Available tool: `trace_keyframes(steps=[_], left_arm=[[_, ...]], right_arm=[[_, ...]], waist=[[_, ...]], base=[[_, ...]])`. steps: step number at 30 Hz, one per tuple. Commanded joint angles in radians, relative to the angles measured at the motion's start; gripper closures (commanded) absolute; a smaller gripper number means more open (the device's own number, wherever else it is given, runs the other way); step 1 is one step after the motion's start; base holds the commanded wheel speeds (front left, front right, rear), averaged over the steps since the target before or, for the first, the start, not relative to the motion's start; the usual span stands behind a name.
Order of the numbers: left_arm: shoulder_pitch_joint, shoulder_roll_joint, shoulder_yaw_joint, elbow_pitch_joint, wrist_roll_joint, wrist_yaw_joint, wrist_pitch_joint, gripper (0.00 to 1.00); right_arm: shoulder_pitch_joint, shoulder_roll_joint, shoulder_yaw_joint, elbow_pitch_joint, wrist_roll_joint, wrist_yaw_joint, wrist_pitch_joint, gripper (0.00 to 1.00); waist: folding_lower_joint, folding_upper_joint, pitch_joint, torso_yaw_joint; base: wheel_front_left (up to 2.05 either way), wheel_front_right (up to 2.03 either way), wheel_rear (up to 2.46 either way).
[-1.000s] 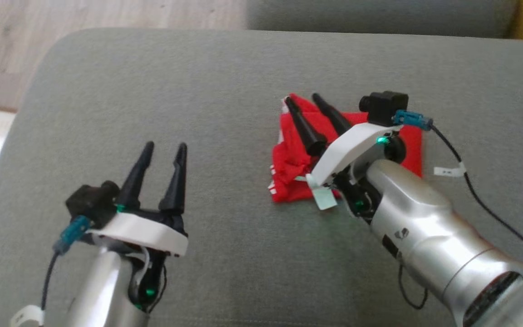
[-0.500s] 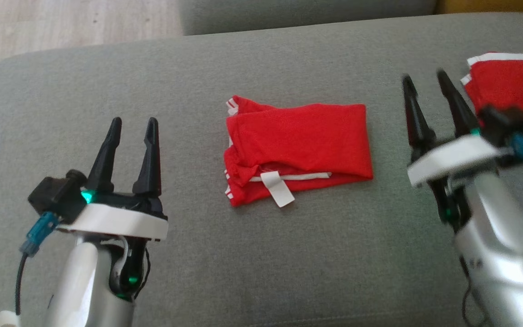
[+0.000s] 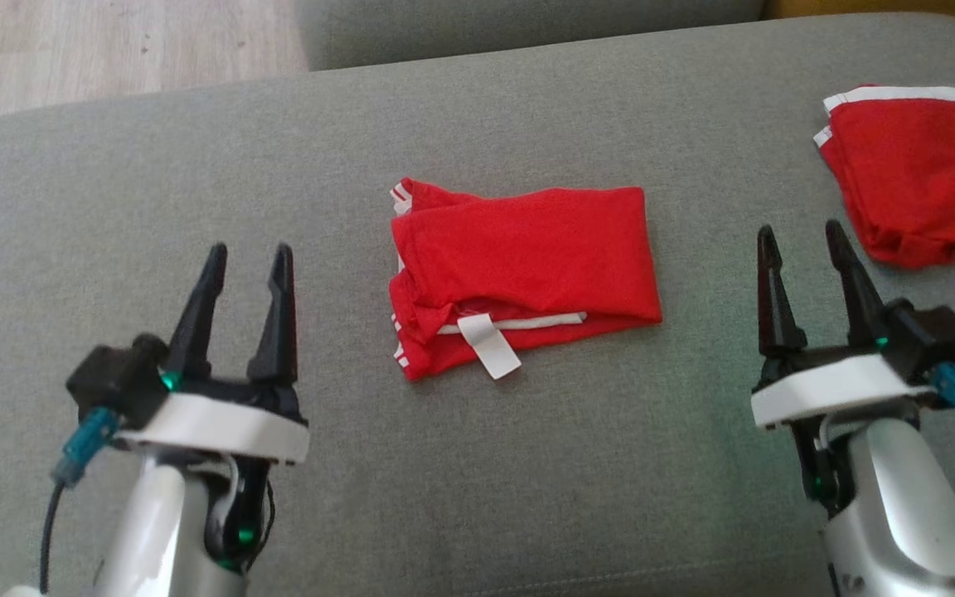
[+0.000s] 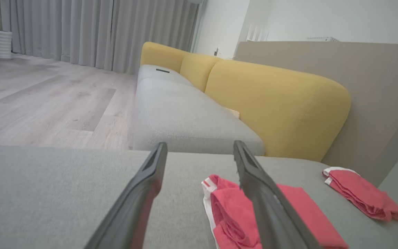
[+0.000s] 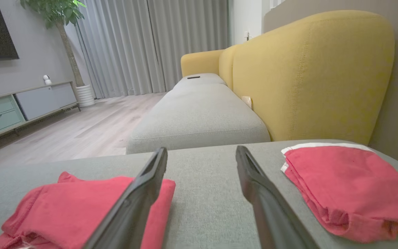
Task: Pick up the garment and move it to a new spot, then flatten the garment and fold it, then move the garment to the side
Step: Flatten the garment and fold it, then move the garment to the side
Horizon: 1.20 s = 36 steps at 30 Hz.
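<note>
Soft, even daylight; sharp frames, faint shadows.

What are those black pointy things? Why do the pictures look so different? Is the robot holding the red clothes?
Those black pointy things are the fingers of a robot's two hands, called grippers. One picture comes from a camera on its head, looking down: the left gripper sits at the lower left, the right gripper at the lower right. The other two come from small cameras on each wrist, looking along that gripper's fingers. Everything lies on a grey sofa cushion. In the middle is a folded red garment with a white tag; a second red garment lies farther right. Both grippers are open and empty, touching neither garment.
</note>
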<state>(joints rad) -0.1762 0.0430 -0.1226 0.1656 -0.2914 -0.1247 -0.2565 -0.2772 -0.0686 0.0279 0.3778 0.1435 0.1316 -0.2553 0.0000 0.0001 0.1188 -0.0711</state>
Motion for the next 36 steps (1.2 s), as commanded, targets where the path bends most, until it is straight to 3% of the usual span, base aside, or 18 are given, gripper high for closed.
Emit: trace_keyframes(steps=[1,9,16,32,35,36], left_arm=[[-0.015,0.007,0.023,-0.028,0.011,-0.006,-0.005,0.00],[-0.027,0.007,0.013,-0.028,0.009,-0.006,-0.005,0.00],[-0.060,0.007,-0.023,-0.030,0.005,-0.006,-0.005,0.00],[-0.113,0.007,-0.068,-0.014,-0.014,-0.006,-0.005,0.00],[-0.112,0.007,-0.064,-0.013,-0.014,-0.006,-0.005,0.00],[-0.111,0.007,-0.061,-0.013,-0.013,-0.006,-0.005,0.00]], right_arm=[[-0.011,0.010,0.013,-0.039,-0.010,-0.001,-0.006,0.00],[-0.010,0.017,0.004,-0.038,-0.026,-0.001,0.000,0.00],[-0.067,0.018,0.040,0.018,-0.011,-0.001,0.070,0.00],[-0.240,0.018,0.117,0.357,0.230,-0.001,0.221,0.00],[-0.267,0.018,0.148,0.415,0.223,-0.001,0.225,0.00],[-0.277,0.018,0.159,0.431,0.204,-0.001,0.220,0.61]], waist=[[0.0000,-0.0001,0.000,0.001],[0.0000,-0.0001,0.021,0.013],[0.0000,-0.0001,0.074,0.051],[0.0000,-0.0001,0.163,0.159],[0.0000,-0.0001,0.162,0.159],[0.0000,-0.0001,0.160,0.156]], base=[[0.00,0.00,0.00],[0.00,0.00,0.00],[0.00,0.00,0.00],[0.00,0.00,0.00],[0.00,0.00,0.00],[0.00,0.00,0.00]])
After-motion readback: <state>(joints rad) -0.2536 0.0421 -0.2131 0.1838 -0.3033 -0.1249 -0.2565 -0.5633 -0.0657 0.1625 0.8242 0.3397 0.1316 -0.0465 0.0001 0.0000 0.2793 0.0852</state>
